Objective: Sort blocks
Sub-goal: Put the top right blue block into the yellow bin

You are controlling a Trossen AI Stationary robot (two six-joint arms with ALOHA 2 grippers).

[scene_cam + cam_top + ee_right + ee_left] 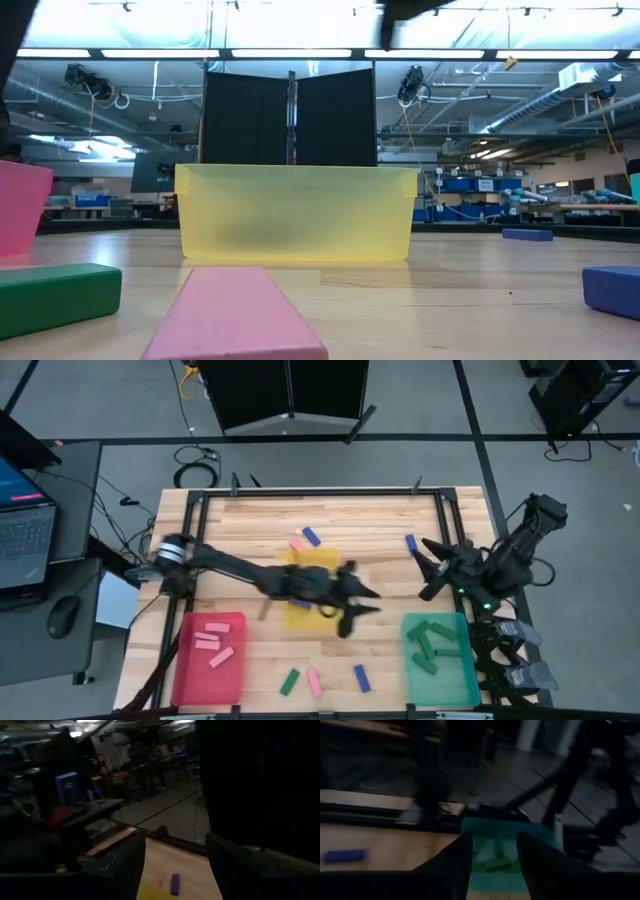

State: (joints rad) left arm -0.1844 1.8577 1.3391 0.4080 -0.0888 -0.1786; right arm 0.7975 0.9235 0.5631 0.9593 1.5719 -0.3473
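Observation:
My left gripper [362, 610] [493, 837] hangs open above the table, just right of the yellow tray [300, 615], with nothing between its fingers. It points toward the teal tray [440, 660] [505, 832], which holds several green blocks [432, 645]. My right gripper [425, 570] [175, 845] stands open and raised at the table's right side, also with nothing in it. Loose blocks lie flat on the wood: a blue one [311, 536], a pink one [297, 545] and another blue one [410, 543] at the back; green [289, 681], pink [314, 681] and blue [361, 677] ones near the front edge.
The red tray [210, 655] at the front left holds pink blocks. My left arm crosses over the yellow tray [295, 215] and hides most of it. A black frame rail [320, 492] borders the table. A laptop [25, 530] stands off the left side.

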